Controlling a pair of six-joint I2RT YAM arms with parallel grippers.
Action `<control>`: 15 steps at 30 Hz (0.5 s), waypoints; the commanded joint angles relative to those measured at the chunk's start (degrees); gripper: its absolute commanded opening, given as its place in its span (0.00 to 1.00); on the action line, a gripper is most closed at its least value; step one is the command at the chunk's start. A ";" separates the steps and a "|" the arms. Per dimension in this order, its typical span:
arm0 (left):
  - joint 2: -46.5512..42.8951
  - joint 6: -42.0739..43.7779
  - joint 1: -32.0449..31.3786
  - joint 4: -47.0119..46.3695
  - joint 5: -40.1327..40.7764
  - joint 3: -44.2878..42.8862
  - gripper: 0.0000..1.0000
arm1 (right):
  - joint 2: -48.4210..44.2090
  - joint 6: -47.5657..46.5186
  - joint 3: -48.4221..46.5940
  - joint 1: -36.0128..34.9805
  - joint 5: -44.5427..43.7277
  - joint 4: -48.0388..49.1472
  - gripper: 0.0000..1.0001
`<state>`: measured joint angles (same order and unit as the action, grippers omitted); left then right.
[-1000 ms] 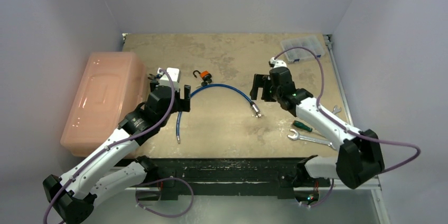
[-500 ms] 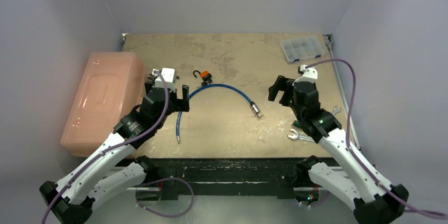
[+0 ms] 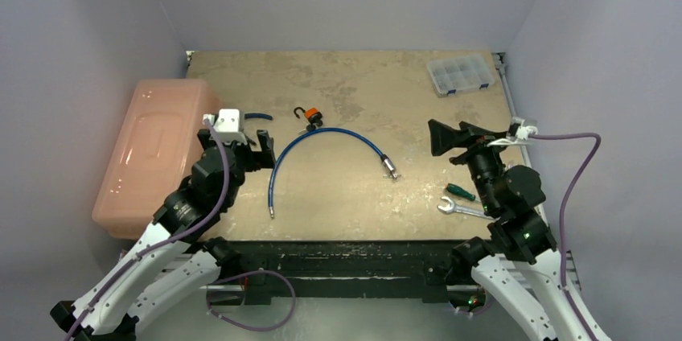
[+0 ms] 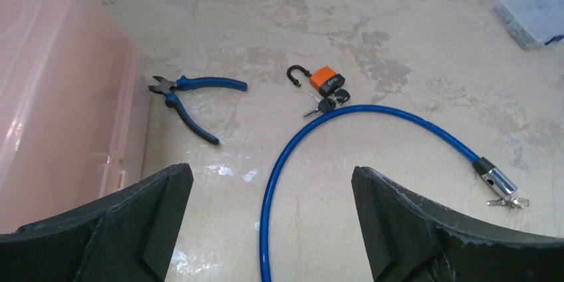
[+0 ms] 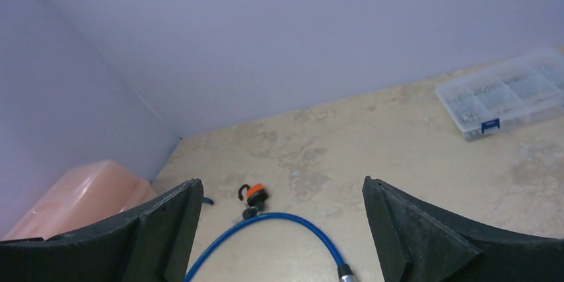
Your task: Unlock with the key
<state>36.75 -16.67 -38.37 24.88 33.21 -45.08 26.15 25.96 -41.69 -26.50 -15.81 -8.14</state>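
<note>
Padlock (image 4: 327, 82) first: you find its orange body lying flat on the bench (image 3: 362, 84), a little left of centre and toward the far side, with its black shackle showing as a hook, one end free of the body. Black-headed keys (image 4: 326, 104) lie against its near edge; you cannot tell whether one sits in the keyhole. Just near of them a blue cable (image 3: 322, 144) arcs across the bench, its metal lock end (image 4: 493, 179) on the right with a small bunch of keys beside it, its other end running toward the near edge. Your left end effector (image 4: 271, 170) hangs over the left stretch of that cable, fingers spread wide and holding nothing, well apart from the padlock. Your right end effector (image 5: 281, 185) is raised above the right side of the bench and faces left, its fingers spread as wide and also gripping nothing. To the left of the padlock you see blue-handled pliers (image 4: 189, 99), close to the pink plastic bin (image 3: 157, 152) that fills the left edge. On the right, a clear parts organiser (image 3: 460, 76) sits in the far corner, and a green-handled screwdriver (image 3: 461, 191) and a wrench (image 3: 466, 211) lie near the right arm.
</note>
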 commanded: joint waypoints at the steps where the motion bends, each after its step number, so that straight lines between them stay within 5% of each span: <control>1: -2.62 1.61 0.17 -3.30 3.72 0.88 0.99 | -1.16 -1.42 1.35 0.22 1.96 5.37 0.99; 15: -4.06 2.16 0.15 -3.46 6.04 1.22 0.99 | -2.65 -1.80 2.39 0.27 2.88 5.78 0.99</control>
<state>33.08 -15.53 -38.37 23.42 37.95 -44.14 24.69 25.56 -39.77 -26.50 -13.89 -5.28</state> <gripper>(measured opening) 0.987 0.987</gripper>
